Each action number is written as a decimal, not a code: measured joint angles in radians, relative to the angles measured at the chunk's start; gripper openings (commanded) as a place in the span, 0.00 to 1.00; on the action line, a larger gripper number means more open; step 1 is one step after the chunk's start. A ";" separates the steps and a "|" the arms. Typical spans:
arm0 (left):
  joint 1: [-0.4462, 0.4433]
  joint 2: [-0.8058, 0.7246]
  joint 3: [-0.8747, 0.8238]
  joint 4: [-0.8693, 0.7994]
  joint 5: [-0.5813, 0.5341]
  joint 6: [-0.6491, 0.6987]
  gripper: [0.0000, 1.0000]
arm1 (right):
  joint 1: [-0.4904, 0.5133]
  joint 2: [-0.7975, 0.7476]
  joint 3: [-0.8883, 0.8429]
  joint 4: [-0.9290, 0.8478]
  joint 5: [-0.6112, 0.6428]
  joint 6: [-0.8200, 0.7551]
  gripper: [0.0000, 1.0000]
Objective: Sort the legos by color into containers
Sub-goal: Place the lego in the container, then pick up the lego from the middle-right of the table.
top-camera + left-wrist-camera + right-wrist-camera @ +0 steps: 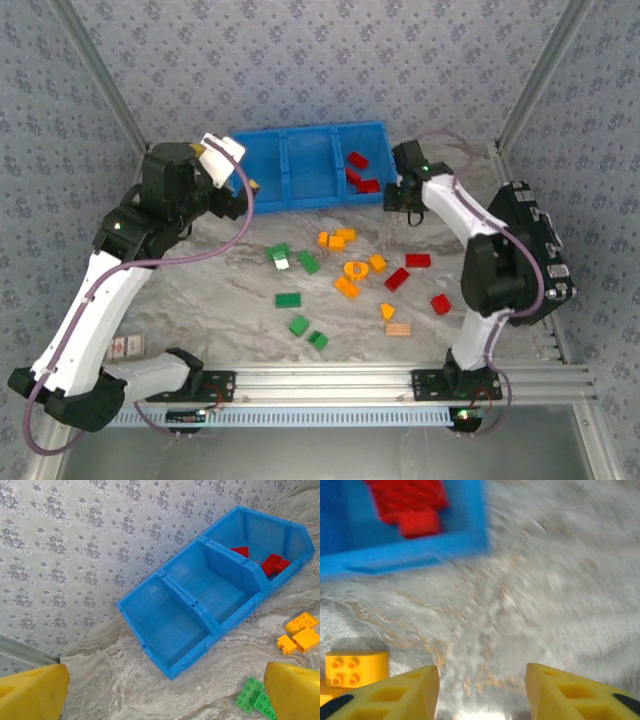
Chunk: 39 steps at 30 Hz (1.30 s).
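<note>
Right gripper (481,674) partly spread, seemingly empty, by blue bin (420,555); left gripper (165,680) wide apart, empty

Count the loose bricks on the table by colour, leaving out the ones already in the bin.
Red bricks: 3
Orange bricks: 7
Green bricks: 6
Total: 16

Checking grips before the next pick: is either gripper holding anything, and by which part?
Nothing is held. The left gripper and the right gripper both stand open, with nothing held in the gap.
</note>
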State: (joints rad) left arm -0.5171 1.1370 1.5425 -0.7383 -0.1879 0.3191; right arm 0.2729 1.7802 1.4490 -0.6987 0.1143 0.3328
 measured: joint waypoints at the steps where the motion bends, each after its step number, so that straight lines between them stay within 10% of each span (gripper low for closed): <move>1: 0.000 -0.005 -0.008 0.006 0.004 0.000 1.00 | -0.003 -0.045 -0.065 0.012 0.015 0.045 0.55; 19: 0.000 -0.039 -0.105 0.093 0.081 -0.034 1.00 | 0.074 -0.482 -0.636 0.147 0.183 0.808 0.73; 39: 0.000 -0.105 -0.145 0.112 0.095 -0.033 1.00 | 0.003 -0.381 -0.729 0.350 0.093 1.026 0.73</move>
State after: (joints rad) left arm -0.5171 1.0325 1.3975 -0.6262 -0.0929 0.2863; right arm 0.2756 1.3991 0.7204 -0.3489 0.2070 1.3586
